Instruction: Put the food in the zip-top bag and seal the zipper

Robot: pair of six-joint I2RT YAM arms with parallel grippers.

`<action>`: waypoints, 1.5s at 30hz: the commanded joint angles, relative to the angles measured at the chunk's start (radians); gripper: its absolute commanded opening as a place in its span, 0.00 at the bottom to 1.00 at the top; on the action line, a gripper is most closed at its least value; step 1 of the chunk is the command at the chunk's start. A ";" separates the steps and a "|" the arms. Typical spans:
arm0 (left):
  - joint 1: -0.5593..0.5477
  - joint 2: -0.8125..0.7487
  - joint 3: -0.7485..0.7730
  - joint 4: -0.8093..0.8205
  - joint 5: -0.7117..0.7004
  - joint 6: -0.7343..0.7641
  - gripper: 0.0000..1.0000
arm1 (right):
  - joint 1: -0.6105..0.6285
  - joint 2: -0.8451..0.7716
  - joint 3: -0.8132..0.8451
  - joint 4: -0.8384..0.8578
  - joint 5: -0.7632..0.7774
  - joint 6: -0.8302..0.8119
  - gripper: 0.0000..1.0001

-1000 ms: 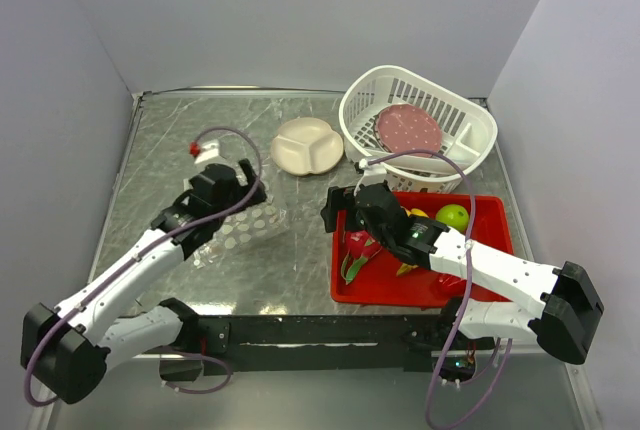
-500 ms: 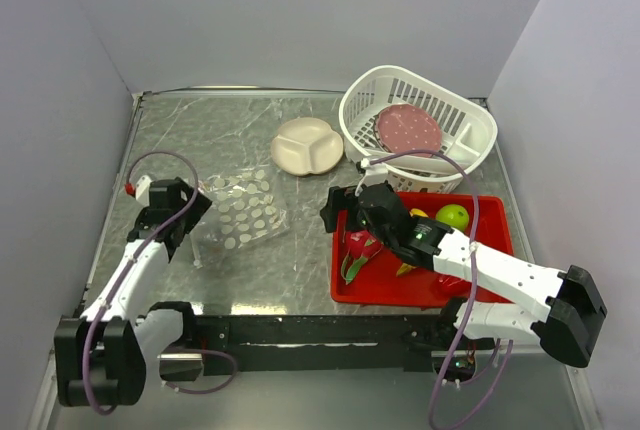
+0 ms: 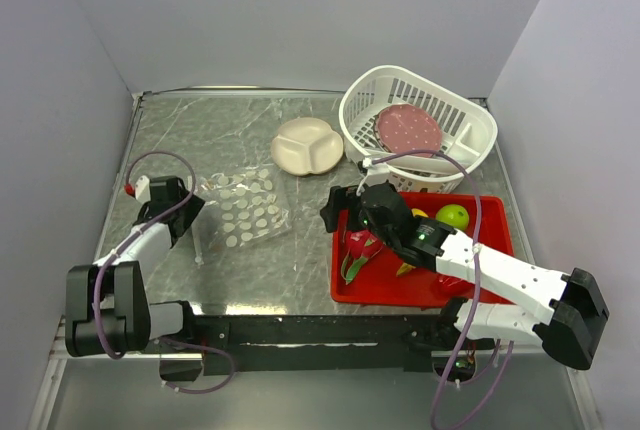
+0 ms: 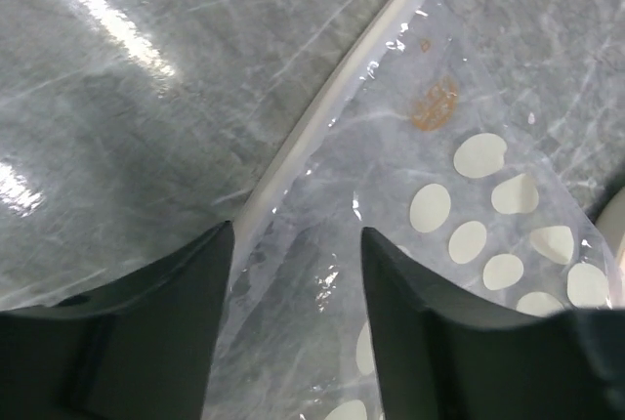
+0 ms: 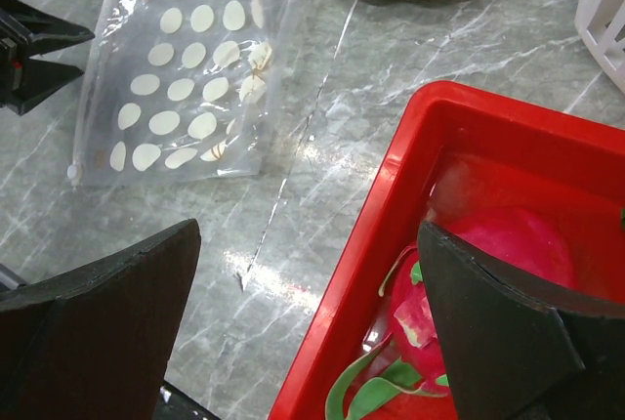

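The clear zip-top bag (image 3: 242, 212) with white dots lies flat on the table, left of centre. Its zipper (image 4: 322, 117) runs along the bag's left edge. My left gripper (image 3: 190, 215) is open at that edge, and in the left wrist view (image 4: 298, 244) the zipper's near end lies between the jaws. My right gripper (image 3: 355, 222) is open and empty over the left rim of the red tray (image 3: 495, 212). The dragon fruit (image 5: 508, 254) lies in the tray, partly under the right finger. The green apple (image 3: 452, 216) and the partly hidden banana (image 3: 416, 213) lie further right in the tray.
A white slotted basket (image 3: 470, 120) holding a reddish speckled disc (image 3: 407, 130) stands at the back right. A cream divided plate (image 3: 307, 145) sits behind the bag. Grey walls close in both sides and the back.
My left arm has drawn back to the left and toward the near edge, coming off the top of the bag to its left edge. The right gripper has hardly moved.
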 commanded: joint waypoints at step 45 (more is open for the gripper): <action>-0.419 -0.374 0.146 -0.330 -0.032 -0.158 0.01 | 0.156 0.322 0.284 0.203 -0.152 0.010 0.83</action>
